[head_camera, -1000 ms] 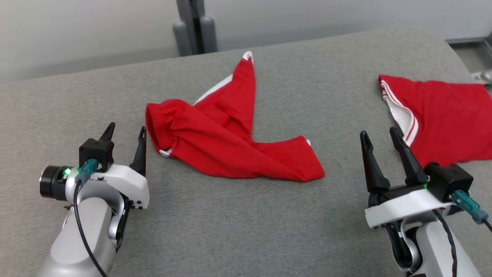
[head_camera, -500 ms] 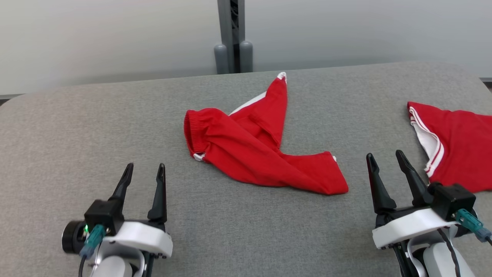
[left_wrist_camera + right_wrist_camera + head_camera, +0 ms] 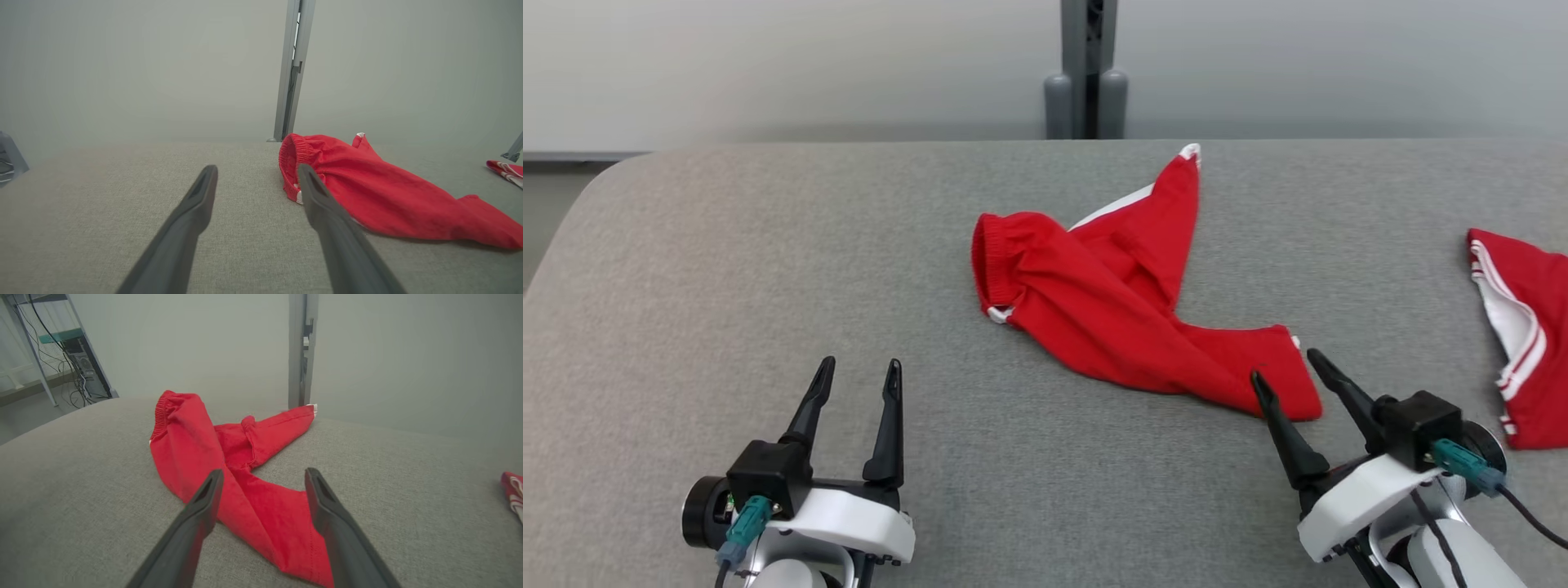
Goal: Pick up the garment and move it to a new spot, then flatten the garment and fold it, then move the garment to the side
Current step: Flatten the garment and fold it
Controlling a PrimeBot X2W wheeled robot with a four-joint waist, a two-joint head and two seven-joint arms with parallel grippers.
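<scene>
Red garment [image 3: 1127, 310] sits crumpled mid-counter [image 3: 768, 269], not flattened and not folded. Its elastic waistband faces my left. One leg with white trim points at the far edge, and the other leg runs toward my right side. Left claw [image 3: 860, 362] is released, fingers spread with nothing between them. It hangs over bare grey counter at the near left, apart from the garment, with the waistband up ahead and to its right. In the left wrist view the waistband is just past my right finger [image 3: 327, 212], with no contact visible. Right claw [image 3: 1284, 365] is also released, jaws wide, holding nothing. It's at the hem of the near leg. In the right wrist view that leg's end lies in the gap between the two fingers. The tips don't touch the cloth, just hover over it. A second red garment [image 3: 1531, 343] with white stripes lies flat at the counter's right edge, well apart from the first. A grey post [image 3: 1086, 73] stands behind the far edge against a pale wall [image 3: 768, 65]. A rack with cables [image 3: 77, 363] stands off to the left in the right wrist view.
</scene>
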